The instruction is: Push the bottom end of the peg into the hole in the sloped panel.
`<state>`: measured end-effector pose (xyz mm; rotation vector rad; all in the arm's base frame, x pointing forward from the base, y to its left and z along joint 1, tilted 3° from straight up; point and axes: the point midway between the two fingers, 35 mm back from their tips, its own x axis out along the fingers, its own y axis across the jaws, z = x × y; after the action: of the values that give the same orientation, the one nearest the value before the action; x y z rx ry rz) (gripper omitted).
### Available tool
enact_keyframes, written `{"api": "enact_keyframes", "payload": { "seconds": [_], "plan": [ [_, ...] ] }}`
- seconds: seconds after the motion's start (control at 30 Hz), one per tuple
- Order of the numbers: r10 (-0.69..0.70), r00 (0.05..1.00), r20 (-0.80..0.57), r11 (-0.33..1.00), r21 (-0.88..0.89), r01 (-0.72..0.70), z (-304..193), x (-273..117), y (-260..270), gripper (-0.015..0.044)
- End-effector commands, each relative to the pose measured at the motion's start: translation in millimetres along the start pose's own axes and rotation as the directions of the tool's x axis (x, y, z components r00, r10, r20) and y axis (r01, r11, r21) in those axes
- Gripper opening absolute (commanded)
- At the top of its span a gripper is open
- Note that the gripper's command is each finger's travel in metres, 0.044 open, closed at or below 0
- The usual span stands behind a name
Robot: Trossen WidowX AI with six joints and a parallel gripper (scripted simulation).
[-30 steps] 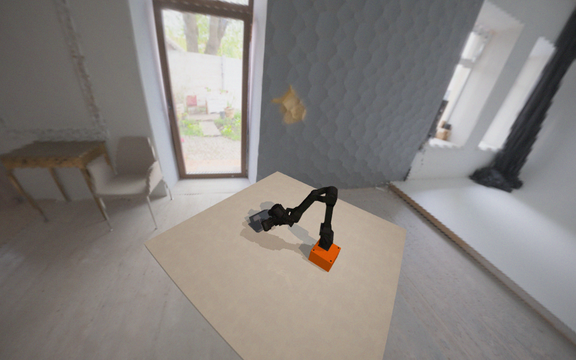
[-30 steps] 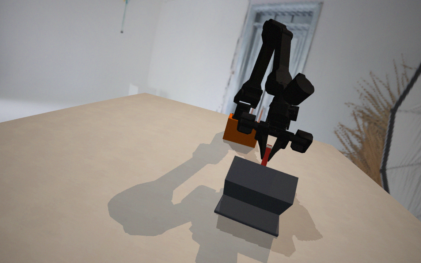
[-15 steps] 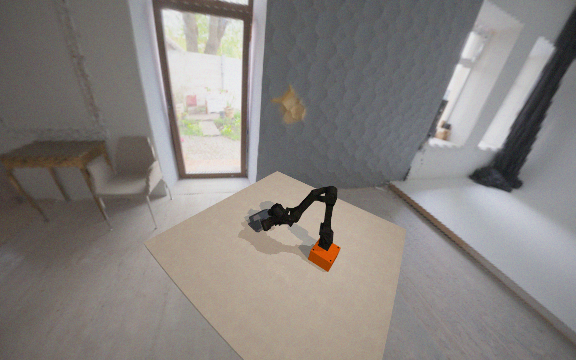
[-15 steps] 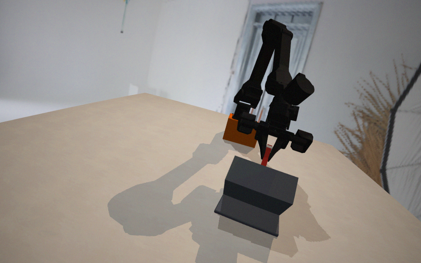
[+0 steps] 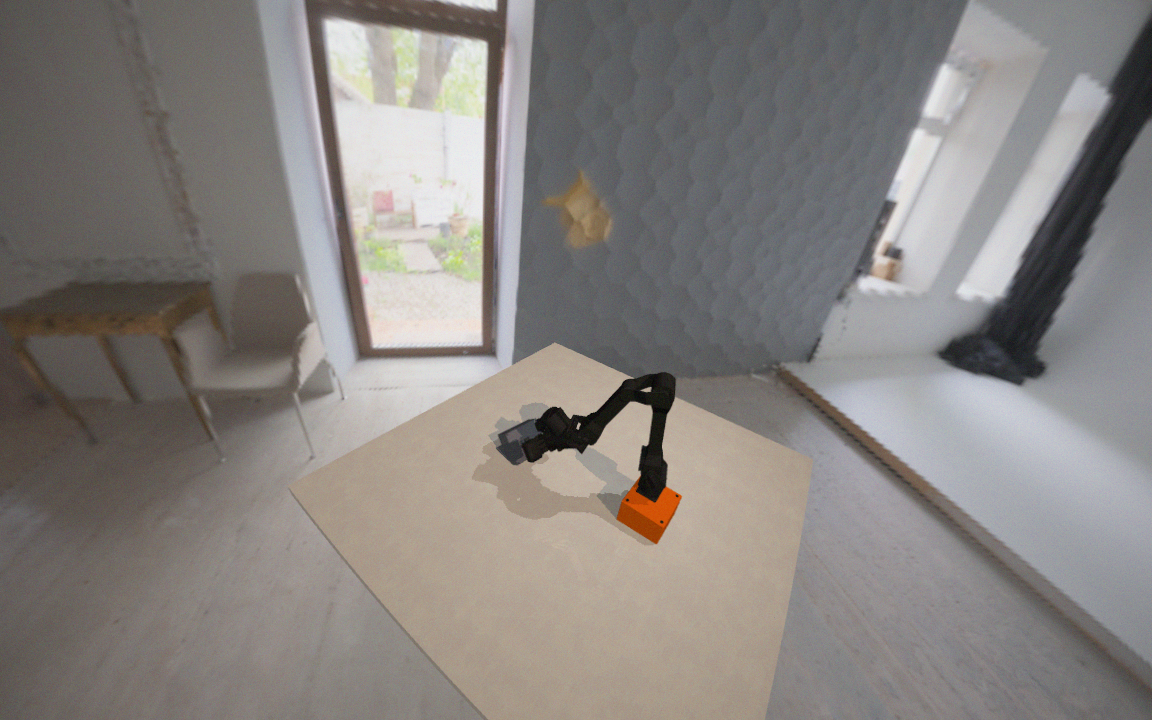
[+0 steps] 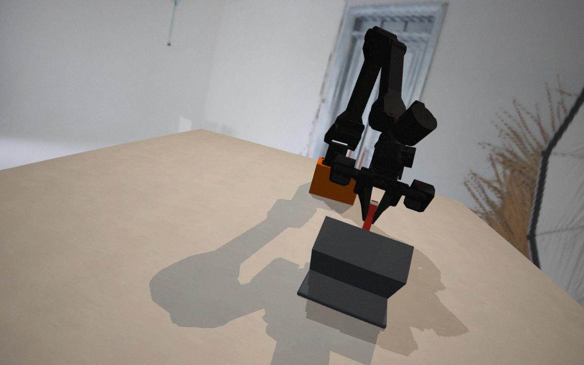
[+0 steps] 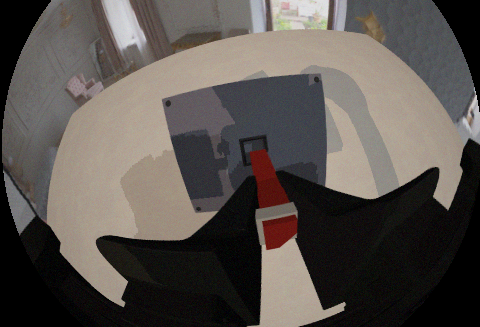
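A red peg (image 6: 369, 217) (image 7: 272, 189) with a pale band near its top end is held between the fingertips. My gripper (image 6: 369, 219) (image 7: 266, 181) is shut on it. The dark grey sloped panel (image 5: 516, 440) (image 6: 362, 243) (image 7: 280, 102) stands before the gripper, its holed face turned toward the arm. The square hole, with a dark rim (image 7: 243, 158), shows in the wrist view. The peg's far end overlaps the lower right part of the hole in that view. Whether it is inside the hole or just in front of it I cannot tell. In the top view the arm hides the peg.
The arm's orange base (image 5: 649, 514) (image 6: 330, 186) stands on the beige table (image 5: 598, 617) (image 6: 103, 217) behind the gripper. The panel has a thin foot plate (image 6: 346, 295) on its side away from the arm. Arm shadows fall across the panel and table.
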<state>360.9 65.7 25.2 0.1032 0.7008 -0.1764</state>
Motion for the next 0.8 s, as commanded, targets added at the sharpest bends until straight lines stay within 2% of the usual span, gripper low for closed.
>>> {"api": "enact_keyframes", "payload": {
  "seconds": [0.0,0.77],
  "plan": [
    [0.002,1.000,0.007,1.000,0.004,-0.002,4.8,0.0,2.0,0.0000],
    [0.002,1.000,0.008,1.000,0.004,-0.002,5.0,8.7,2.6,0.0000]
  ]
}}
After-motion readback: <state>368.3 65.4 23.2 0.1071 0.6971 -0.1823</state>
